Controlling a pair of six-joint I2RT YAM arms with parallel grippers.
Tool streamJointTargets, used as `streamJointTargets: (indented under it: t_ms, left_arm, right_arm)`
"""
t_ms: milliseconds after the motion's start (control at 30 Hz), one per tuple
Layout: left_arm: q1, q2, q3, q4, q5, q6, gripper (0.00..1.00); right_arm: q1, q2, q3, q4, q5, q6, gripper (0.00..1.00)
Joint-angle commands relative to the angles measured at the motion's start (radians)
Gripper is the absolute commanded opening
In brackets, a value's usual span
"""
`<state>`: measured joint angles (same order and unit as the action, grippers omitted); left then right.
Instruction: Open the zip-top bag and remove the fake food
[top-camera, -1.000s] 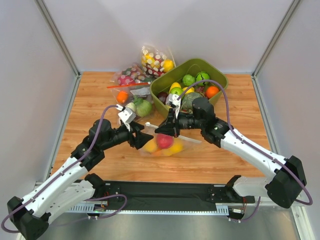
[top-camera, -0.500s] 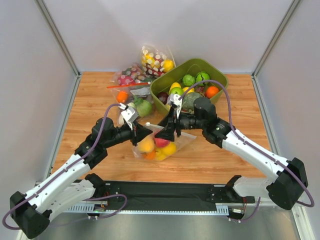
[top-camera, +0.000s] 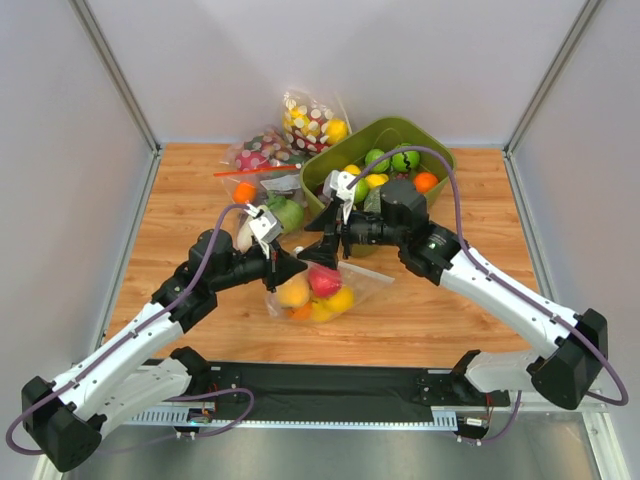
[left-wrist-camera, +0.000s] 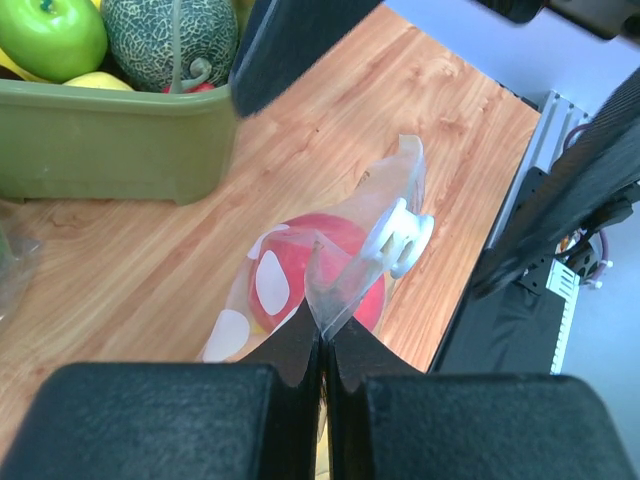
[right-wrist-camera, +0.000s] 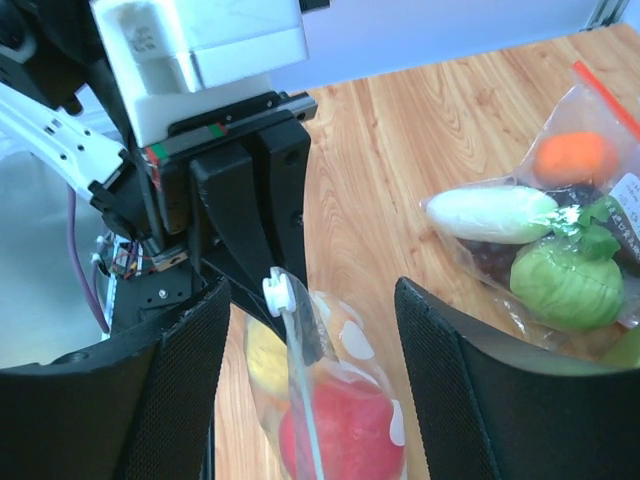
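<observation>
The left claw (left-wrist-camera: 322, 345) is pinched together on the top edge of the zip-top bag (left-wrist-camera: 262, 285), with the film folded up between its fingers. The right claw (right-wrist-camera: 312, 300) stands with its fingers spread wide. The white slider (right-wrist-camera: 276, 291) sits between them and neither finger touches it.

A second ago the right claw was pressed in at that slider. It has since let go and pulled back a little toward the green bin (top-camera: 437, 158). Over the same time the left claw has closed on the bag, which hangs bunched rather than lying flat on the worktop (top-camera: 200, 200). The fake food (top-camera: 324, 281) is inside, sagging at the bottom (a red piece, an orange and a yellow).

Whether the zip actually ran open cannot be told. The release probably means either a finished pull or a regrip, and no fruit is out yet.
</observation>
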<state>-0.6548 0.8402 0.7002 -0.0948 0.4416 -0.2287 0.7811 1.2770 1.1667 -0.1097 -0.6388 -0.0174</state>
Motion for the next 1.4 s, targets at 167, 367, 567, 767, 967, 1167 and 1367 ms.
streamJointTargets:
  t_ms: [167,367,567,767,967,1167,1367]
  left_arm:
    - [0.001,0.003,0.051,-0.010,0.025,0.023,0.00]
    - [0.000,0.005,0.051,-0.016,0.025,0.023,0.00]
    - [0.001,-0.004,0.051,-0.022,0.020,0.023,0.00]
    - [0.000,0.010,0.058,-0.037,0.026,0.023,0.00]
    - [0.000,0.014,0.059,-0.036,0.029,0.023,0.00]
    - [0.001,0.017,0.061,-0.040,0.032,0.022,0.00]
    - [0.001,0.022,0.059,-0.040,0.037,0.023,0.00]
  right_arm:
    - [0.046,0.059,0.064,-0.067,0.027,-0.081,0.58]
    - [0.047,0.051,0.051,-0.062,0.036,-0.096,0.16]
    - [0.047,0.039,0.039,-0.061,0.037,-0.113,0.08]
    - [0.047,0.027,0.050,-0.062,0.019,-0.104,0.37]
    - [0.047,0.022,0.056,-0.056,0.011,-0.095,0.42]
    - [0.046,0.024,0.065,-0.045,-0.005,-0.092,0.41]
    - [0.047,0.022,0.053,-0.022,-0.018,-0.084,0.40]
